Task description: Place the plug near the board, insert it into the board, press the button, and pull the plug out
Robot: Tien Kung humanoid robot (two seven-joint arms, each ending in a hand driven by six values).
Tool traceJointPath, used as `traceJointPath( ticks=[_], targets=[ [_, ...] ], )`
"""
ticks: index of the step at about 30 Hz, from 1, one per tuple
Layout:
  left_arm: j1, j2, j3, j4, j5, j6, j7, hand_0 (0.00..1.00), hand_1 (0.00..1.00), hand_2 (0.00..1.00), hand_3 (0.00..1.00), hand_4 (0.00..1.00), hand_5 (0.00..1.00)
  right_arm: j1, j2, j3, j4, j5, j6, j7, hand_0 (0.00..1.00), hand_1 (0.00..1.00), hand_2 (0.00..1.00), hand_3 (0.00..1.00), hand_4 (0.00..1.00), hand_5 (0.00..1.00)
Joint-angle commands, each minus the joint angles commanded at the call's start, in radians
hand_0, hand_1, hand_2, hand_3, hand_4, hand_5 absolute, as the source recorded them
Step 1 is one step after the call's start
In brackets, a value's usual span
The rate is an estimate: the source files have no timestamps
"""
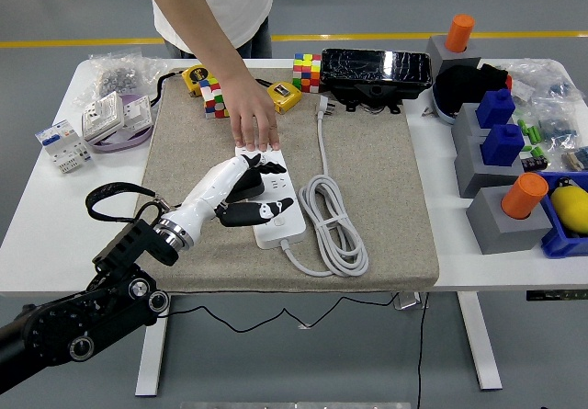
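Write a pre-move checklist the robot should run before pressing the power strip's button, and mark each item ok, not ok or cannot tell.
1. Power strip held steady: ok, the person's hand presses its far end.
2. Left hand over the strip: ok.
3. Black plug fully seated: cannot tell, the fingers cover it.
4. Button location: cannot tell, too small to make out.
5. White cable clear of the hand: ok, coiled to the strip's right.
6. Right hand: not in view.

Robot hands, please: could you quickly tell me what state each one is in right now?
Left hand: shut on the black plug, over the power strip.
Right hand: not in view.
Person's hand: flat on the strip's far end.
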Motion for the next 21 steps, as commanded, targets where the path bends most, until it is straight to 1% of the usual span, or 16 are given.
traceJointPath(
  ticks=[3, 4, 6, 9, 10, 11, 14, 15, 16, 19, 21],
  targets=[
    [0.011, 0.012, -0.007, -0.038, 0.0, 0.0, 0.0, 0.721, 0.706, 0.695, 0.663, 0.809, 0.364, 0.0, 0.001, 0.0, 0.001, 0.0, 0.0, 0.0, 0.545, 0.646, 0.667, 0.569, 0.91, 0.428],
    [0.016, 0.017, -0.009, -0.053, 0.0, -0.003, 0.003, 0.356, 0.491, 0.556, 0.639, 0.812, 0.371, 0.0, 0.001, -0.001, 0.001, 0.0, 0.0, 0.0, 0.545, 0.646, 0.667, 0.568, 0.909, 0.428],
    [0.025, 0.028, -0.012, -0.083, 0.003, -0.013, 0.017, 0.356, 0.491, 0.556, 0.639, 0.812, 0.371, -0.001, 0.001, -0.001, 0.0, 0.0, 0.0, 0.0, 0.545, 0.646, 0.667, 0.568, 0.909, 0.428],
    [0.038, 0.052, -0.016, -0.137, 0.016, -0.047, 0.065, 0.356, 0.491, 0.556, 0.639, 0.812, 0.371, -0.002, 0.0, -0.001, 0.0, -0.001, 0.0, -0.001, 0.545, 0.646, 0.667, 0.568, 0.909, 0.428],
    [0.04, 0.057, -0.016, -0.148, 0.019, -0.057, 0.076, 0.175, 0.214, 0.282, 0.688, 0.819, 0.356, -0.002, 0.0, -0.001, 0.0, -0.001, 0.0, -0.001, 0.545, 0.646, 0.667, 0.569, 0.909, 0.428],
    [0.041, 0.065, -0.014, -0.163, 0.026, -0.077, 0.098, 0.175, 0.214, 0.282, 0.688, 0.819, 0.356, -0.002, 0.0, 0.0, 0.0, -0.001, 0.0, -0.001, 0.545, 0.646, 0.667, 0.569, 0.909, 0.428],
    [0.043, 0.078, -0.009, -0.187, 0.031, -0.13, 0.145, 0.175, 0.214, 0.282, 0.688, 0.819, 0.356, -0.002, 0.0, 0.001, -0.001, -0.001, 0.0, -0.001, 0.545, 0.646, 0.667, 0.569, 0.909, 0.428],
    [0.043, 0.082, -0.007, -0.198, 0.029, -0.154, 0.168, 0.175, 0.214, 0.282, 0.688, 0.819, 0.356, -0.002, 0.0, 0.002, 0.0, -0.001, 0.0, -0.001, 0.545, 0.646, 0.667, 0.569, 0.909, 0.428],
    [0.043, 0.085, -0.006, -0.206, 0.027, -0.171, 0.187, 0.089, 0.093, 0.14, 0.896, 0.806, 0.268, -0.002, 0.0, 0.002, 0.0, -0.001, 0.0, -0.001, 0.545, 0.646, 0.667, 0.569, 0.909, 0.428],
    [0.04, 0.094, 0.006, -0.233, 0.022, -0.221, 0.252, 0.089, 0.093, 0.14, 0.896, 0.806, 0.268, -0.001, 0.0, 0.002, 0.001, -0.002, 0.0, -0.001, 0.545, 0.646, 0.667, 0.569, 0.909, 0.428],
    [0.039, 0.097, 0.011, -0.241, 0.023, -0.244, 0.288, 0.089, 0.093, 0.14, 0.896, 0.806, 0.268, -0.001, 0.0, 0.002, 0.002, -0.002, 0.0, -0.001, 0.545, 0.646, 0.667, 0.569, 0.909, 0.428]
  ],
)
